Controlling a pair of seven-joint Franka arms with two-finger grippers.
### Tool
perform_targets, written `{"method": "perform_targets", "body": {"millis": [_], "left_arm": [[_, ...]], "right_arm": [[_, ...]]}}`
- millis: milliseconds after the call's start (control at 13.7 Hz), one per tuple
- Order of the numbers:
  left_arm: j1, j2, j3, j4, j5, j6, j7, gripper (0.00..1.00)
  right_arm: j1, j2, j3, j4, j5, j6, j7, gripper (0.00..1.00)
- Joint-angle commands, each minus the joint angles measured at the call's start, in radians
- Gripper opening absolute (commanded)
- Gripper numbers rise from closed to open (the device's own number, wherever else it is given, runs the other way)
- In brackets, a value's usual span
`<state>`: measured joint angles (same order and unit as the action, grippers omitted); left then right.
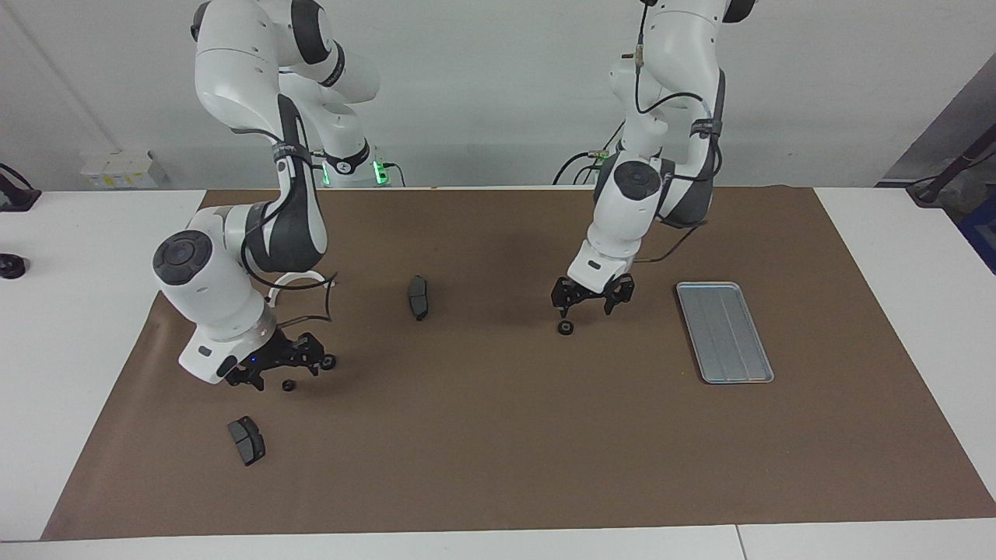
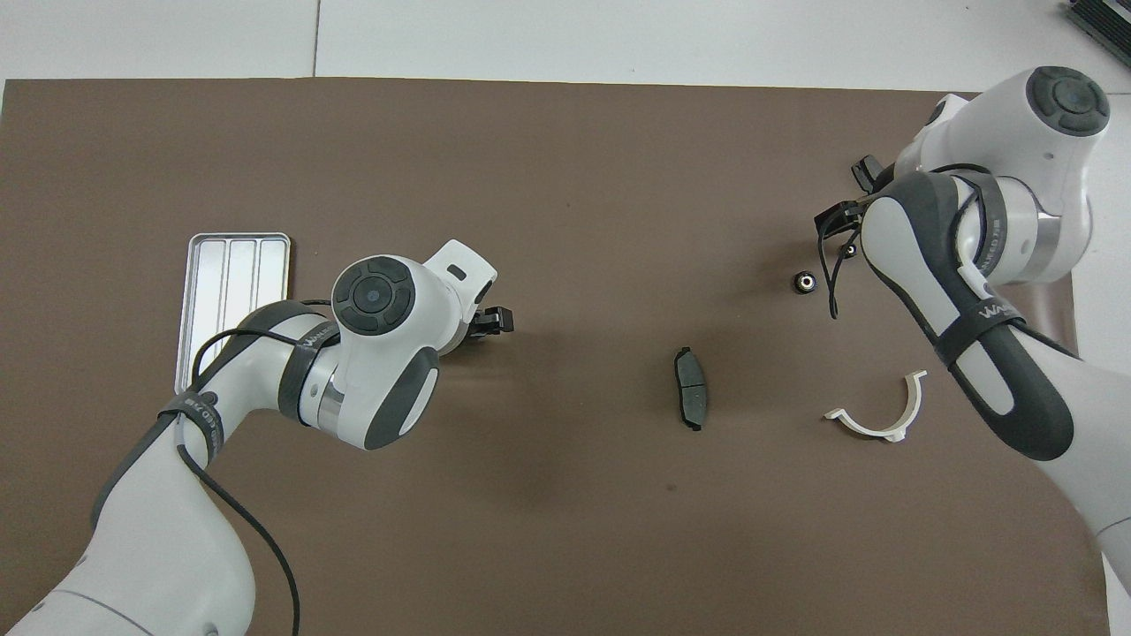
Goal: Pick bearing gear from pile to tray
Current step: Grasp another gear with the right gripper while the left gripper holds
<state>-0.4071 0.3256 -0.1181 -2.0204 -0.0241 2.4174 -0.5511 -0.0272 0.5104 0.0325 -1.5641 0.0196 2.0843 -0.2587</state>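
My left gripper [image 1: 592, 299], fingers spread and empty, hangs just over a black gear [image 1: 566, 327] mid-mat. Right gripper [image 1: 282, 369], also spread, hovers by two gears [image 1: 289, 385] at its end. Tray [image 1: 724, 332] bare.

Only lettering I can spot is a white logo on both my arms' dark bands [image 2: 997, 311], too small to read properly.

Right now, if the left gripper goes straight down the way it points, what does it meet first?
Probably the small black gear on the brown mat: the left gripper hangs open just above it, though slightly nearer the robots.
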Motion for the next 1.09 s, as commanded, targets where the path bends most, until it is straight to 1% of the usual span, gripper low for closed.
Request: {"method": "perform_targets", "body": {"millis": [0,73,146,219,292,438,511,584,656,729,875,1021], "left_arm": [[-0.03,-0.023,0.018,-0.026,0.015,0.005,-0.043,1.0],[-0.024,-0.022,0.02,-0.018,0.015,0.003,-0.041,0.92],[-0.019,-0.022,0.021,-0.015,0.016,0.003,-0.041,0.79],[-0.019,-0.022,0.021,-0.015,0.027,0.003,-0.041,0.71],[-0.018,-0.022,0.021,-0.017,0.039,0.002,-0.041,0.67],[-0.019,-0.02,0.021,-0.015,0.042,0.005,-0.041,0.65],[-0.019,-0.02,0.021,-0.015,0.042,0.011,-0.041,0.61],[-0.018,-0.017,0.021,-0.015,0.05,0.015,-0.04,0.61],[-0.016,-0.016,0.021,-0.009,0.084,0.017,-0.04,0.61],[-0.015,-0.013,0.021,-0.004,0.099,0.019,-0.04,0.59],[-0.016,-0.005,0.021,-0.006,0.101,0.043,-0.043,0.58],[-0.018,-0.003,0.021,-0.006,0.101,0.051,-0.046,0.56]], "right_arm": [[-0.019,-0.009,0.014,-0.071,0.011,0.075,-0.02,1.0],[-0.025,-0.009,0.014,-0.086,0.01,0.091,-0.022,1.0],[-0.034,-0.007,0.014,-0.094,0.008,0.092,-0.022,1.0],[-0.04,-0.007,0.014,-0.094,0.007,0.092,-0.024,1.0],[-0.042,-0.006,0.014,-0.097,0.006,0.092,-0.024,0.99],[-0.043,-0.006,0.014,-0.109,0.005,0.108,-0.024,0.96],[-0.046,-0.004,0.014,-0.113,0.005,0.112,-0.024,0.95],[-0.048,-0.001,0.014,-0.114,0.003,0.115,-0.025,0.9],[-0.048,0.003,0.014,-0.114,0.003,0.123,-0.025,0.86],[-0.046,0.005,0.014,-0.123,0.003,0.147,-0.025,0.83],[-0.045,0.004,0.014,-0.142,0.003,0.158,-0.025,0.73],[-0.045,-0.001,0.012,-0.159,0.003,0.158,-0.025,0.73]]}}
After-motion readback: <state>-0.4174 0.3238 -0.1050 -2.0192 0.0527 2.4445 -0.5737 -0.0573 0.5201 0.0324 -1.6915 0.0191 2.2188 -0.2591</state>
